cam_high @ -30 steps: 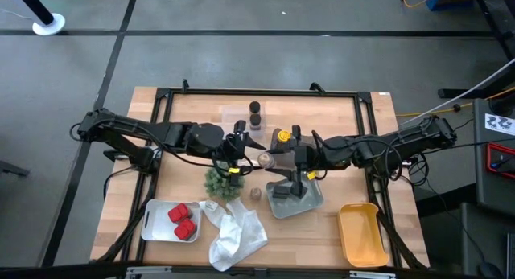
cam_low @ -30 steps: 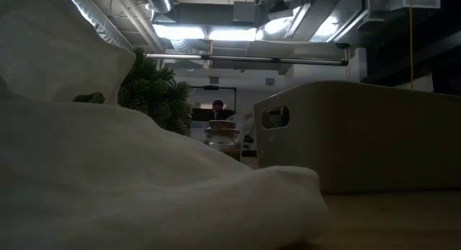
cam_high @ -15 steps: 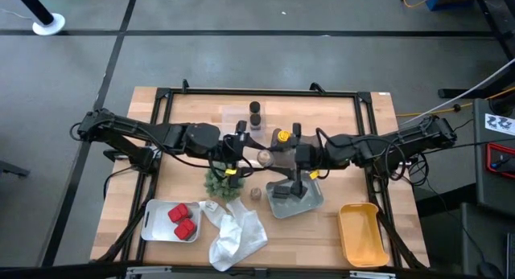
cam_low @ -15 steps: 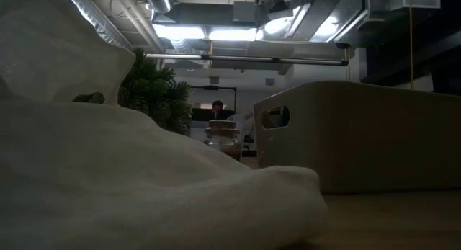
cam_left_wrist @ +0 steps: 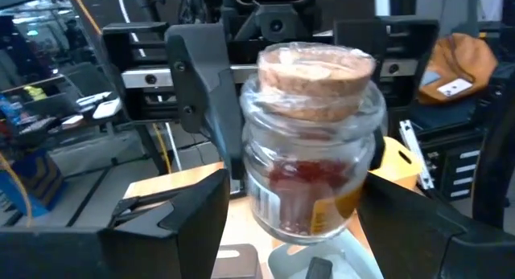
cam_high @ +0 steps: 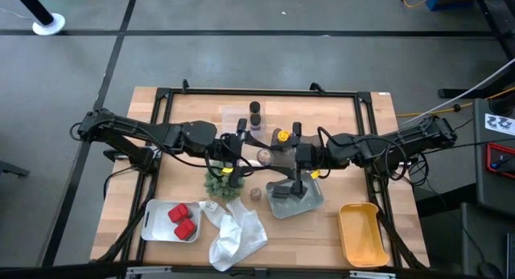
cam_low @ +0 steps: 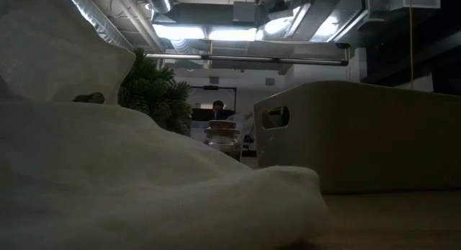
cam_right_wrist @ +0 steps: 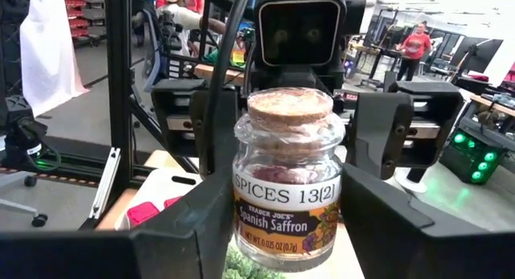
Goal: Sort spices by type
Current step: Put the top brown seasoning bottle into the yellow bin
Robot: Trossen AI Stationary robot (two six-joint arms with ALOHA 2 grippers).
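Observation:
A clear glass saffron jar point(cam_right_wrist: 287, 190) with a cork stopper hangs in the air between both grippers over the table's middle point(cam_high: 263, 156). My right gripper point(cam_right_wrist: 287, 194) is shut on it, reaching from the table's right point(cam_high: 279, 157). My left gripper point(cam_left_wrist: 294, 194) is open and comes from the left point(cam_high: 246, 147). Its fingers stand on either side of the jar point(cam_left_wrist: 310, 150); I cannot tell whether they touch it. Two dark jars point(cam_high: 254, 114) and a yellow-capped jar point(cam_high: 282, 137) stand farther back. My right gripper pinches the jar's glass body point(cam_right_wrist: 241, 207) between its two fingers point(cam_right_wrist: 193, 223), one on each side at label height. The fingers come level from the table's right. The jar is upright and lifted clear, cork on top.
A grey tray point(cam_high: 295, 194) holds dark blocks, a white tray point(cam_high: 153, 223) holds red packets point(cam_high: 183, 219), and a yellow tray point(cam_high: 360, 233) sits at the near right. A green plant point(cam_high: 219, 182), a white bag point(cam_high: 237, 235) and a cork-topped jar point(cam_low: 223, 137) stand near the middle.
The right arm's wrist has risen a little. The jar stays lifted at about the same spot between the two grippers.

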